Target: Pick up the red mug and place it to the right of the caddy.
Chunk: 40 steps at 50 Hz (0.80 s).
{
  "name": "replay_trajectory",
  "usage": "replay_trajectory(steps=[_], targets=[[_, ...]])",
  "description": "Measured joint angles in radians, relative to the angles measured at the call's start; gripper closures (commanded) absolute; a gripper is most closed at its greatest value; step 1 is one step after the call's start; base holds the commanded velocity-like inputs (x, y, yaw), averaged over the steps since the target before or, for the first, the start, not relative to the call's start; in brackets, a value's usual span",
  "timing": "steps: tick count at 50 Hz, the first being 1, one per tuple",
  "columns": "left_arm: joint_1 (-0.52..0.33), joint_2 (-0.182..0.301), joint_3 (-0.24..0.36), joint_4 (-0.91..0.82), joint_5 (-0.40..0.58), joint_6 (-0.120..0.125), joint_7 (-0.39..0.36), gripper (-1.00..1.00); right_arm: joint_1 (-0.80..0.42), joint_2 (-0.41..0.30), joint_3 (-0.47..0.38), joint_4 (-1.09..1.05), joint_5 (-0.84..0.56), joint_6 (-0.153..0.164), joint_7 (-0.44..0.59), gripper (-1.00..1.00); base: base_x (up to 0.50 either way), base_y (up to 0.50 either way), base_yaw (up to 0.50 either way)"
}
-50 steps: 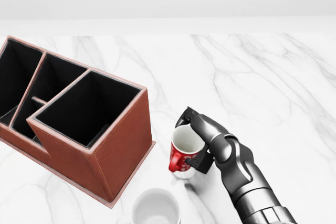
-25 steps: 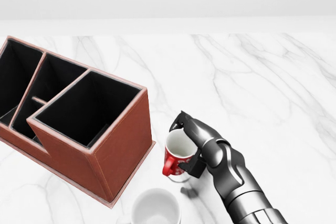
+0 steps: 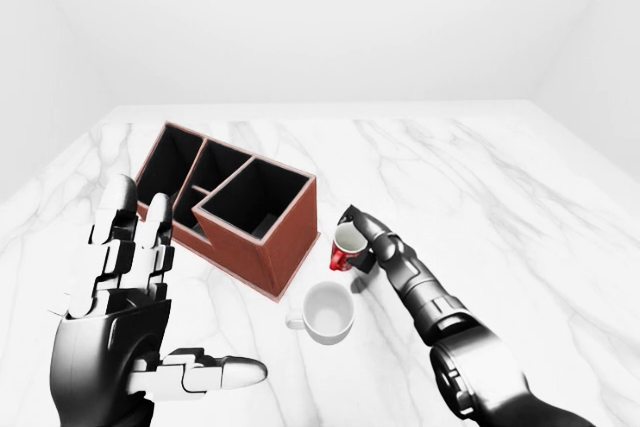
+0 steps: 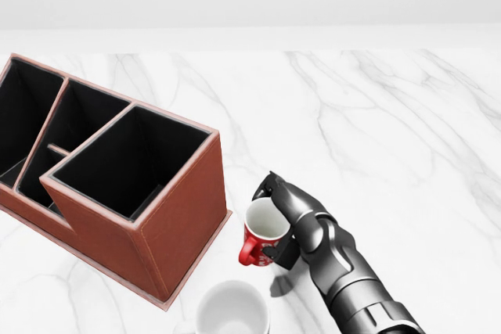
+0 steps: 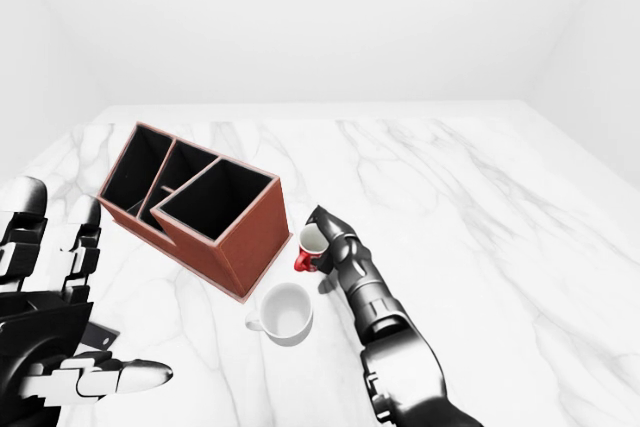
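Right hand point(image 4: 291, 220): fingers closed round red mug point(image 4: 263, 236), which looks lifted, shadow below, mid-counter point(image 4: 391, 115), just right of caddy point(image 4: 117, 185). Advice: keep mug upright, lower gently, leave gap from caddy wall. White mug point(image 3: 327, 312) nearby toward near edge: avoid knocking. Left hand point(image 3: 125, 332) spread open, idle, holding nothing.

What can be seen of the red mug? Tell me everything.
The red mug is glossy red outside with a white pattern low on its wall, white inside and apparently empty. It tilts, mouth up, handle at the head view's lower left. The right hand closes round it, just right of the caddy, above the white mug.
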<state>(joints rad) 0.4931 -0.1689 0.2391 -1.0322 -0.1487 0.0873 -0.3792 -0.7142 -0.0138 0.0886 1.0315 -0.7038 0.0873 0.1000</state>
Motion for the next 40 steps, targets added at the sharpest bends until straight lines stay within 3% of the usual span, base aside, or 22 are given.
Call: replay_trajectory(steps=[10,11,13,14,15,16,18,30,40], targets=[[-0.001,0.001,0.001,-0.002,-0.001,0.0,-0.001,-1.0,-0.025,0.007,-0.001,0.061,0.011,0.0,-0.023,1.0,0.0,0.0,0.0],[0.0,0.001,0.001,-0.002,-0.002,0.0,-0.002,-1.0,-0.028,0.008,-0.001,0.064,0.007,0.0,-0.021,0.0,0.0,0.0,0.0],[0.0,0.001,0.003,-0.004,-0.003,0.0,-0.003,-1.0,-0.034,0.009,-0.005,0.063,0.0,0.0,-0.013,-0.04,0.0,0.0,0.0],[0.001,0.001,0.003,-0.005,-0.004,0.0,-0.004,-1.0,-0.036,0.009,-0.006,0.062,-0.006,0.0,-0.017,-0.26,0.0,0.0,0.0],[0.001,0.0,0.003,-0.006,-0.004,0.0,-0.005,-1.0,-0.038,0.009,-0.008,0.061,-0.007,0.0,-0.018,-0.26,0.0,0.0,0.0],[0.002,0.0,0.004,-0.007,-0.005,0.0,-0.005,-1.0,-0.041,0.007,-0.01,0.059,-0.011,0.0,-0.021,-0.57,0.0,0.0,0.0],[0.003,0.0,0.004,-0.008,-0.006,0.0,-0.006,-1.0,-0.042,0.006,-0.013,0.058,-0.003,0.0,-0.017,-1.0,0.01,0.0,0.0],[0.016,0.01,0.002,-0.013,-0.022,0.0,0.002,-1.0,-0.02,0.005,-0.006,0.031,-0.013,0.0,-0.02,-1.0,0.0,0.0,0.0],[0.021,0.021,-0.004,-0.014,-0.03,0.0,0.012,-1.0,0.067,-0.003,0.008,-0.136,-0.051,0.0,0.04,-1.0,0.0,0.0,0.0]])
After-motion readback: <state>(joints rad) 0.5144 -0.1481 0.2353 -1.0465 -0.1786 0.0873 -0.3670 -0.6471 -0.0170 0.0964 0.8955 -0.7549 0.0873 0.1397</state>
